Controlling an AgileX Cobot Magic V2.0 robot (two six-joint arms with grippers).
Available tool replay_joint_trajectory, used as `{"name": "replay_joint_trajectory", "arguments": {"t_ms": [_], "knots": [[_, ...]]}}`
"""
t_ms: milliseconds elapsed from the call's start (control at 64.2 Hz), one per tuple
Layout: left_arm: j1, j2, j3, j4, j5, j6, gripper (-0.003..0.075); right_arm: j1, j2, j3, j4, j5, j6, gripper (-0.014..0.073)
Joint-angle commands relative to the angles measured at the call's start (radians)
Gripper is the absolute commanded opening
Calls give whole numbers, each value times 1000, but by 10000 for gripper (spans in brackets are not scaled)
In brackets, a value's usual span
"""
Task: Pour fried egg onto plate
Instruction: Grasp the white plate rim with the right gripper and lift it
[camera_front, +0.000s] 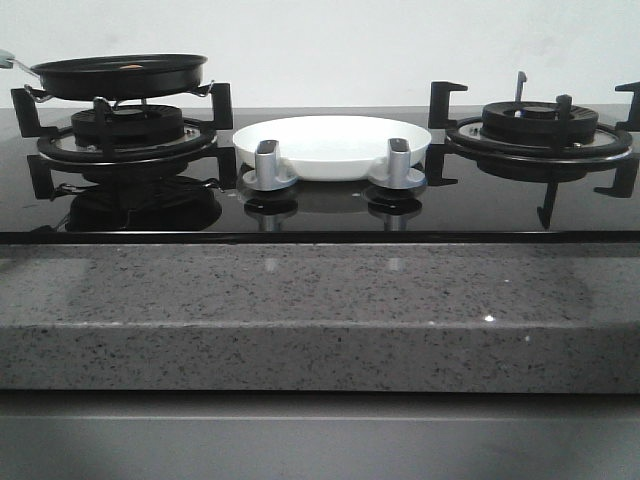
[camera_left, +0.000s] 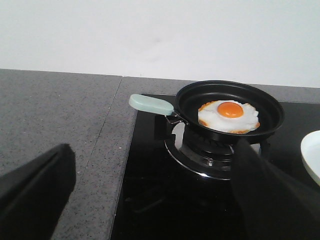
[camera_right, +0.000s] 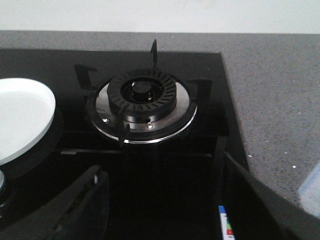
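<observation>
Small floppy white fried egg with orange yolk (camera_left: 228, 116) sits in round black frying pan (camera_left: 230, 111), upper left of frame. Glossy round white plate (camera_front: 330, 145) mid-frame, empty. Egg soft, slippery; grab pale green pan handle (camera_left: 151, 104). Left end effector (camera_left: 150, 195) and right end effector (camera_right: 160, 200) both wide apart, holding nothing.

Left gripper (camera_left: 150, 200): two broad, matte black fingers. Right gripper (camera_right: 165, 210): black fingers too, a small multicoloured label on the cooktop seen between them.

Bare burner (camera_right: 145, 102) — white plate (camera_right: 20, 117) well apart.
</observation>
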Motion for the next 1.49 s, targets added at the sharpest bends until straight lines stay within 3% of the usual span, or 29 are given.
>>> {"name": "replay_joint_trajectory", "arguments": {"t_ms": [0, 265, 389, 467, 654, 1058, 1479], "knots": [[0, 1, -38, -10, -89, -8, 606, 25, 88, -99, 9, -24, -3, 484], [0, 1, -38, -10, -89, -8, 598, 169, 423, -336, 9, 101, -4, 477], [0, 1, -38, -10, -89, -8, 598, 206, 570, -469, 34, 179, -41, 391], [0, 1, -38, -10, -89, -8, 598, 210, 650, -561, 101, 249, -103, 349], [0, 1, -38, -10, -89, -8, 598, 210, 827, -787, 237, 431, -227, 349], [0, 1, -38, -10, -89, -8, 598, 210, 1203, -1270, 274, 698, -234, 349], [0, 1, -38, -10, -89, -8, 598, 210, 1375, -1486, 281, 843, -234, 341]]}}
